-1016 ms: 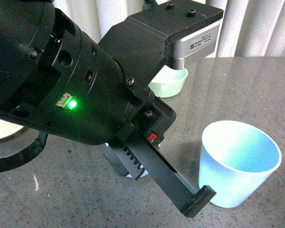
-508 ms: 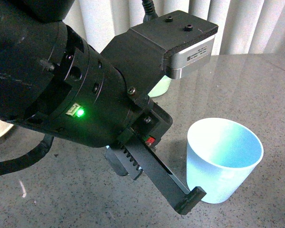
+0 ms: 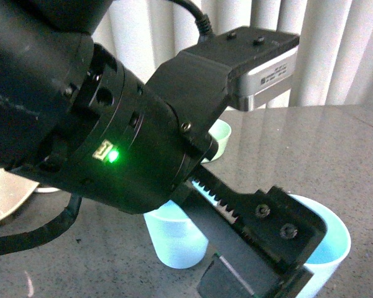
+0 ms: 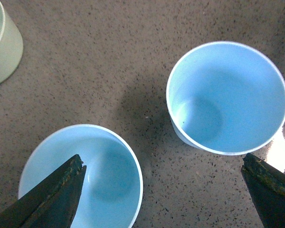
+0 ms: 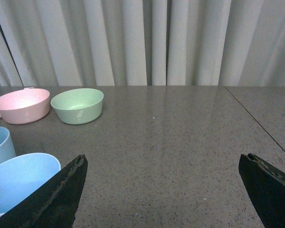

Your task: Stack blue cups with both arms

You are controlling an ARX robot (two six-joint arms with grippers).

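The blue cups [image 4: 228,97] stand upright and mouth-up on the grey speckled table [image 4: 109,71], close together but apart and not yet stacked; the second cup [image 4: 109,180] sits nearer the green bowl [image 4: 2,42]. In the front view the left arm [image 3: 112,124] reaches in from the left and slopes down toward the table, filling most of the picture. Its toothed rail [image 3: 227,195] and black finger block cover part of the cup on the right [image 3: 336,239], and the other cup [image 3: 174,239] shows beneath the arm. The left gripper [image 4: 161,190] hangs above both cups pointing straight down, its fingers [image 4: 52,199] spread wide with nothing between them; one fingertip overlaps the second cup's mouth. A green light [image 3: 112,155] glows on the arm's housing. The wrist camera [image 3: 264,65] bolted on top carries a silver face with a line of small print, too small to read. The right gripper [image 5: 161,194] is held level and looks across the table toward a pale curtain [image 5: 142,42], its fingers likewise wide apart and empty. From there both cups sit at the edge of the view, with the pink bowl [image 5: 21,104] and the green bowl side by side beyond them.
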